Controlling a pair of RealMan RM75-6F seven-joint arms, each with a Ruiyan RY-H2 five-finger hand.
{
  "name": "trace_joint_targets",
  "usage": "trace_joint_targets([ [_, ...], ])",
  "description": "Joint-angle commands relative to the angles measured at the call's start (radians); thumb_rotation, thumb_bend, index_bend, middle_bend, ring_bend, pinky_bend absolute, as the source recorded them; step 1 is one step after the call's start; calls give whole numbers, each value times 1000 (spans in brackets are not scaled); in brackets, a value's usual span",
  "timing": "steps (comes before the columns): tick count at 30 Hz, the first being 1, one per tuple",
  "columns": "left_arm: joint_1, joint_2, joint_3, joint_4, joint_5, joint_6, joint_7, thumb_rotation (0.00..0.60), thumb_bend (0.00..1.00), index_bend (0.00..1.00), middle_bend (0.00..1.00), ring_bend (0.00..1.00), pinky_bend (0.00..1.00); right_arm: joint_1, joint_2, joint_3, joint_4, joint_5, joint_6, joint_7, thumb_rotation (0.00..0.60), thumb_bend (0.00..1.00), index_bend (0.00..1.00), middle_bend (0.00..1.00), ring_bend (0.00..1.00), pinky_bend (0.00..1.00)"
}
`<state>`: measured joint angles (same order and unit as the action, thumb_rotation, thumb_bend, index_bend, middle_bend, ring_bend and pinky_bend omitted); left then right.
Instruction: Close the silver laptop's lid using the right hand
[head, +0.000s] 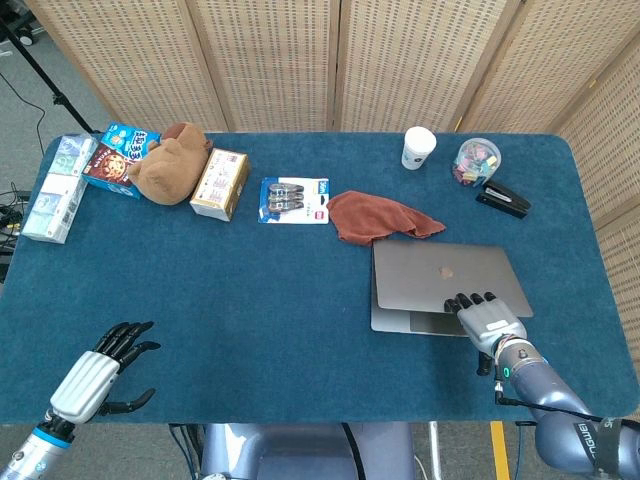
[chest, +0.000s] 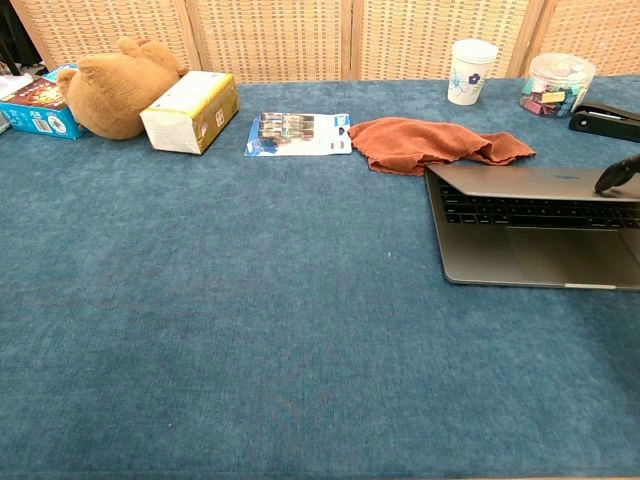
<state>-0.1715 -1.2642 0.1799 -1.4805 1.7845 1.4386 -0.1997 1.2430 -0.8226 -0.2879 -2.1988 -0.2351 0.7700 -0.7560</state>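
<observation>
Head view: the laptop (head: 440, 285) sits on the right half of the counter (head: 250, 300), long axis running left to right, hinge on the far side next to the red cloth (head: 380, 217). Its lid (head: 445, 275) is tipped low over the base, and a strip of the base shows along the near edge. The right robot hand (head: 483, 315) comes in from the near side with its fingertips (head: 468, 299) laid on the lid's near edge, fingers stretched out flat and side by side, gripping nothing. So the lid lies directly ahead of and under this robot hand, and the hinge is further ahead.

Chest view: a thin wedge of keyboard (chest: 530, 210) is visible between lid and base, so the lid is not yet fully shut. One dark fingertip (chest: 617, 176) rests on the lid at the right margin.

In my judgement the rest of the move is a short press straight down at the near edge. The right robot hand is the only one within reach. The left robot hand (head: 100, 368) hovers at the near left corner, well apart, with fingers spread and holding nothing.

Room is ample: nothing stands between lid and base, and bare counter lies to the left and near side. The cloth touches or nearly touches the hinge edge; I cannot tell which, but it lies outside the lid's sweep. The stapler (head: 503, 201) sits well apart behind.
</observation>
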Motion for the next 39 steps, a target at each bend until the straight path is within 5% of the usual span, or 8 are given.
trace_joint_targets([
  [1,-1,3,2,-4,-1,-4,2,402,285,266,124,90,86,-12,-10,-7,7,-15,-9,15,600,0,0,0,0,71],
  [39,-9,17,14,-28,-7,-46,40,400,284,266,125,91,85,-116,-178,-58,193,-164,-111,208,600,0,0,0,0,71],
])
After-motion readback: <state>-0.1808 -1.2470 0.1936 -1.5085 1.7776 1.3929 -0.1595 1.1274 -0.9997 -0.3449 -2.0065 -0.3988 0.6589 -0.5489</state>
